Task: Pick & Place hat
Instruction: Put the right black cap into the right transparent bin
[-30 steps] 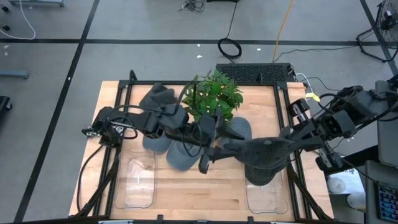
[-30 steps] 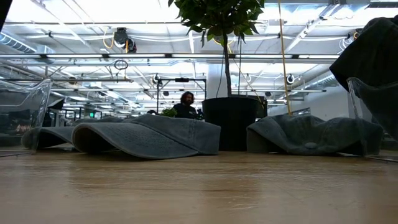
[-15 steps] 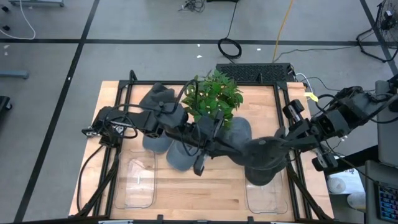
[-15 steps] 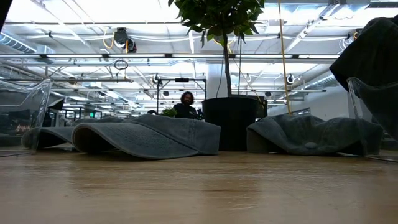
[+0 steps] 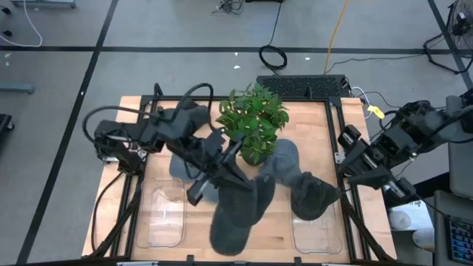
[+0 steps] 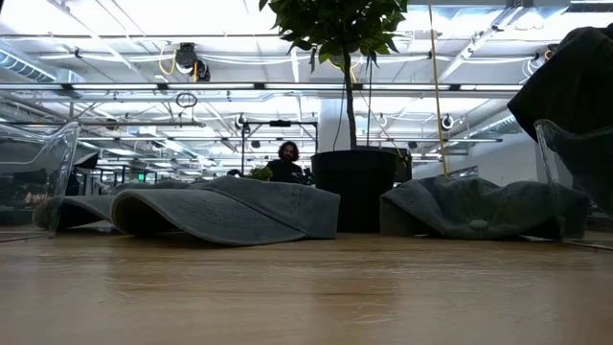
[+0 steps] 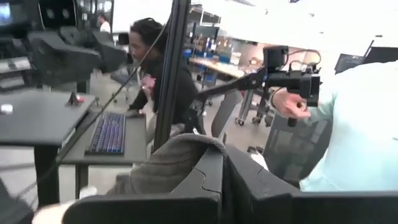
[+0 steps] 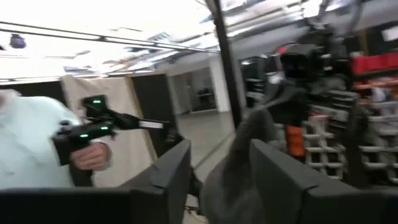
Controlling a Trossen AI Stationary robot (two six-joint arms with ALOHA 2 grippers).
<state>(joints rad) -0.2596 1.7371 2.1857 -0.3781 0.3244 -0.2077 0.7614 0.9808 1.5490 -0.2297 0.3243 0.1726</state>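
Wooden tabletop (image 5: 273,222) ringed by a black frame held a potted plant (image 5: 255,122) and several grey hats. Left gripper (image 5: 247,193), jaws clamped on a hat (image 5: 236,218), carried it aloft above the table's front middle, apparently bound for a clear bin (image 5: 164,216). Right gripper (image 5: 341,188), jaws parted, hung beside a hat (image 5: 310,196) heaped in the right-hand bin, seemingly just freed. Open board lay between bins.
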